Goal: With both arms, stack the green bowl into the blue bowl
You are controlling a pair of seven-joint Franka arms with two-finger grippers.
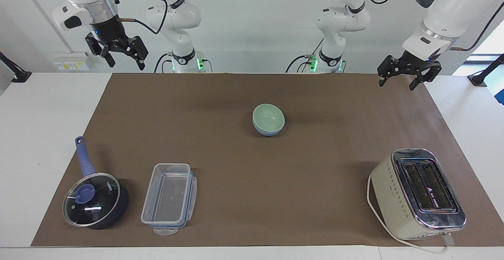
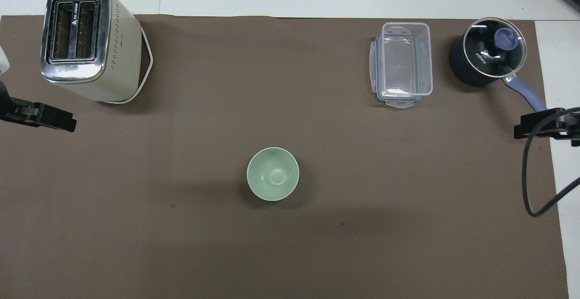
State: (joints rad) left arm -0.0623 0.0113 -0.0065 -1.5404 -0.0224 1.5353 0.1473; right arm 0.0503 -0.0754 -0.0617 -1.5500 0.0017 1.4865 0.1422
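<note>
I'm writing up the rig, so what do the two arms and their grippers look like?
Both arms are glossy white with rounded joints and silver-and-black wrists. The left gripper and right gripper are black, two-fingered, with linkage bars. Black cables run along each arm.

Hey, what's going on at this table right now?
Nothing is being handled. The green bowl sits nested in the blue bowl mid-mat, so the stacking looks done. The left gripper and right gripper hang open and empty, raised over the left and right sides of the mat.
</note>
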